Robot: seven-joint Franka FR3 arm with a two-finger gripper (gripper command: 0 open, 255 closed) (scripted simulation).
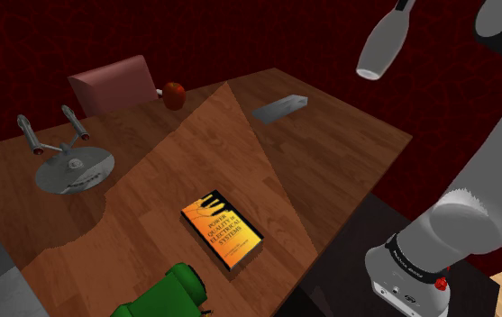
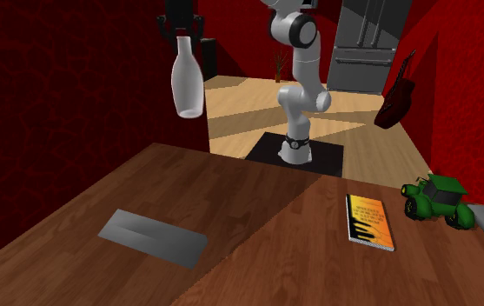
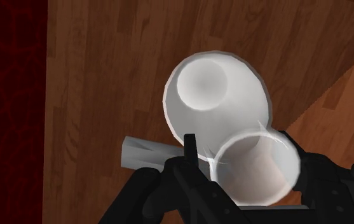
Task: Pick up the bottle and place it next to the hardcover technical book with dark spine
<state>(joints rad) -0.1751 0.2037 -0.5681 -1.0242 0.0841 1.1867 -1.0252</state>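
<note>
A white bottle [image 1: 379, 45] hangs high above the wooden table [image 1: 330, 153], tilted a little, neck up. My black gripper [image 2: 182, 33] is shut on its neck. In the wrist view the gripper [image 3: 245, 162] clasps the neck, and the bottle [image 3: 223, 102] widens away toward the table below. The book [image 1: 223, 229] has an orange and yellow cover and a dark spine. It lies flat near the table's front edge, well away from the bottle. In the second exterior view the book [image 2: 369, 221] is at the right and the bottle [image 2: 188, 83] hangs at the upper left.
A grey flat slab [image 1: 280, 108] lies on the table under the bottle; it also shows as the slab [image 3: 145, 153] beneath the hand. A green toy vehicle [image 1: 163, 293] sits beside the book. A starship model [image 1: 68, 162], a red apple [image 1: 175, 95] and a pink box [image 1: 114, 86] stand farther back.
</note>
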